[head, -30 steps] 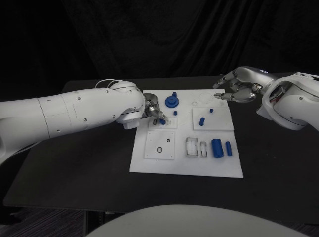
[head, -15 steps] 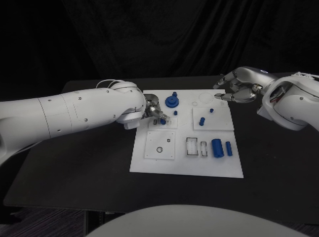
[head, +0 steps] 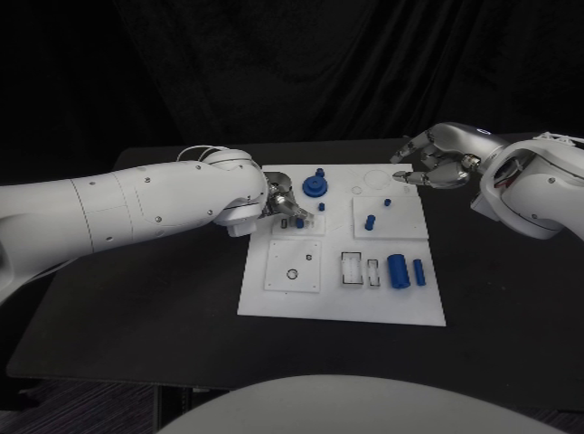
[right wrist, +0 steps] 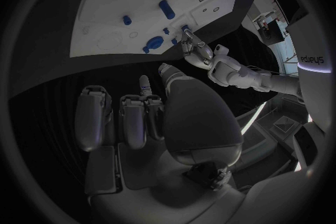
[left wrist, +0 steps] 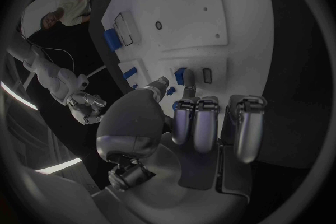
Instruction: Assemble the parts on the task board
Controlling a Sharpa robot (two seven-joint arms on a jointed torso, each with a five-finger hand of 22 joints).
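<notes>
I judged a peg insertion done. My left robot hand (head: 282,204) was around a small blue peg (left wrist: 187,77) standing in the white task board (head: 292,303) on the matte black counter (head: 136,316); next the hand needed to leave it. Smooth blue cylinders (head: 398,270) lay rightward. My right robot hand (head: 431,165) hovered, fingers curled, empty.

task board (head: 273,303): white rectangular plate, flat, with raised square tiles and outlined slots | small blue peg (head: 297,221): upright at the left hand (head: 279,201) fingertips | blue round gear-like part (head: 315,187): just beyond that hand | two blue cylinders (head: 398,270): lying side by side, nearer the robot than the right hand (head: 431,163)
</notes>
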